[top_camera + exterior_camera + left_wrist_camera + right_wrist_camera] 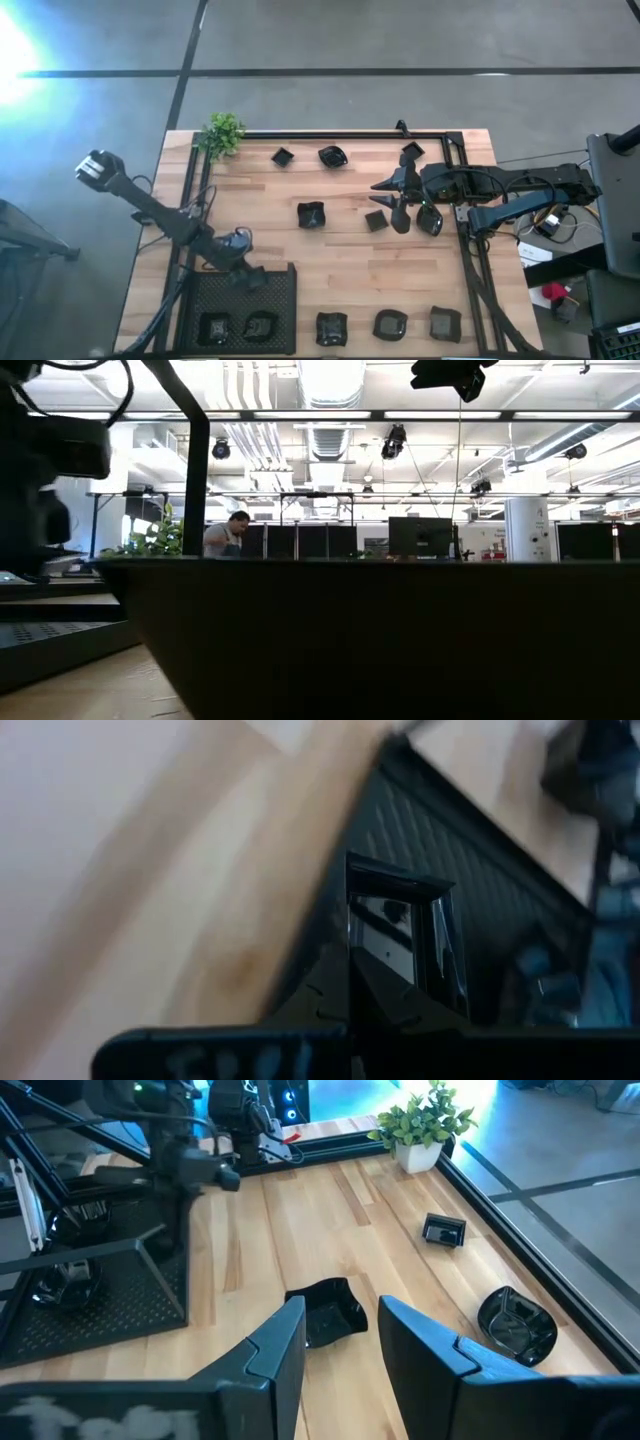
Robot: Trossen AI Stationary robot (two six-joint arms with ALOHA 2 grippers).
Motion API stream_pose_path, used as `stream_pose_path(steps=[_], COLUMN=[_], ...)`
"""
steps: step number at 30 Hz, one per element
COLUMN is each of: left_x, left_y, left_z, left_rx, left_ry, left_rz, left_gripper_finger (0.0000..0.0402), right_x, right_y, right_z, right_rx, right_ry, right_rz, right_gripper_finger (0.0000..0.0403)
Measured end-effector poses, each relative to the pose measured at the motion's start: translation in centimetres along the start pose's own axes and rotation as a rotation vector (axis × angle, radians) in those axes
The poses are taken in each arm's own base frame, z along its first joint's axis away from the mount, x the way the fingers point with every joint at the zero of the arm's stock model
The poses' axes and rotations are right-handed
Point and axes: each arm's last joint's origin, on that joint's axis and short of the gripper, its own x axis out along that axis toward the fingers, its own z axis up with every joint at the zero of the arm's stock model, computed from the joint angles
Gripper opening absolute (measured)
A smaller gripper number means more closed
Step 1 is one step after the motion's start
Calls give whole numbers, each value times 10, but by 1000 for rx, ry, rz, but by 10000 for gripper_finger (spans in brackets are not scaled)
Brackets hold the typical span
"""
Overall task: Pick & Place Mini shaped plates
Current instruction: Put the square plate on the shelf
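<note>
Small glossy dark plates lie scattered on the wooden table: a few near the middle, one of them crumpled-looking, two (283, 156) (332, 156) toward the far edge, three along the near edge (390, 324), and two more inside the black mesh tray (250, 300). My left gripper (247, 274) (372, 982) hangs over the tray's far rim, shut on a square plate (400, 920). My right gripper (393, 200) (340, 1350) hovers open above the table's right half. It points toward the crumpled-looking plate, with plates (376, 221) (430, 220) beside it. My left gripper pinches the square plate between its two fingers at one rim (385, 965). The plate stands on edge beyond the fingertips, lifted above the mesh tray's rim (470, 850). How far back it reaches cannot be seen.
A small green plant (222, 133) stands at the far left corner. A black frame rail (350, 133) runs along the table's far and right sides. In the low view a dark wall (400, 640) blocks most of the table, and a person (225, 535) sits far behind.
</note>
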Motion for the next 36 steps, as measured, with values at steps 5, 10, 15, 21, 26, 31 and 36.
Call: stream_pose_path(steps=[5,10,15,21,26,31,36], left_x=[-1,0,6,11,12,13,13], left_y=[-5,-7,-7,-5,-5,-5,-4], left_z=[-10,-20,-26,-28,-28,-28,-29], left_rx=[58,116,138,148,143,144,178], left_ry=[70,115,178,203,215,217,220], left_rz=[-41,-37,-22,1,5,8,7], left_gripper_finger=[0,0,0,0,0,4,16], right_x=[0,0,0,0,0,0,0], right_y=[0,0,0,0,0,0,0], right_z=[0,0,0,1,1,1,1], right_rx=[0,0,1,2,2,2,2], right_ry=[0,0,-5,-6,-6,-6,-6], right_rz=[0,0,1,1,1,1,1], right_gripper_finger=[123,123,123,123,123,123,123])
